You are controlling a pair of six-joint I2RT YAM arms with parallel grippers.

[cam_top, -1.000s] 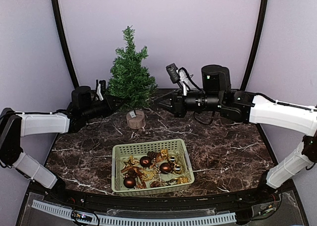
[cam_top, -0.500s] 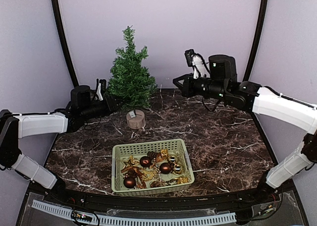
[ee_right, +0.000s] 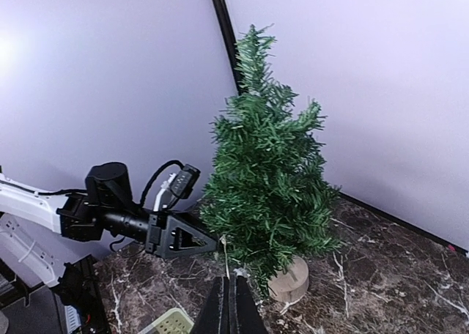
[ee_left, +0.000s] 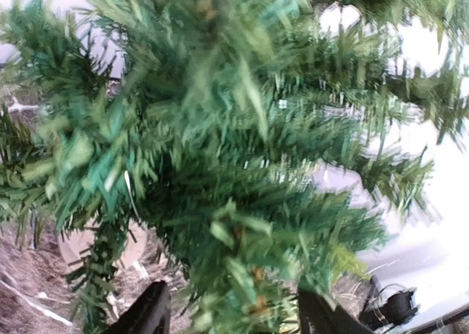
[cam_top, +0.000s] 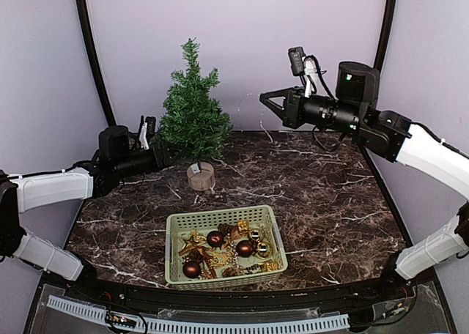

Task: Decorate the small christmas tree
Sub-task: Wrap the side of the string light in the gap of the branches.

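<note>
Frankly, my left gripper (cam_top: 165, 156) sat spread wide in the tree's (cam_top: 192, 118) low branches, right gripper (cam_top: 264, 97) pinched closed; I feared snagged needles would topple it.

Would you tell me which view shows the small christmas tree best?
The right wrist view: the small christmas tree stands whole, tip to wooden base. The top external view shows it whole but smaller; the left wrist view, only blurred close-up branches.
</note>
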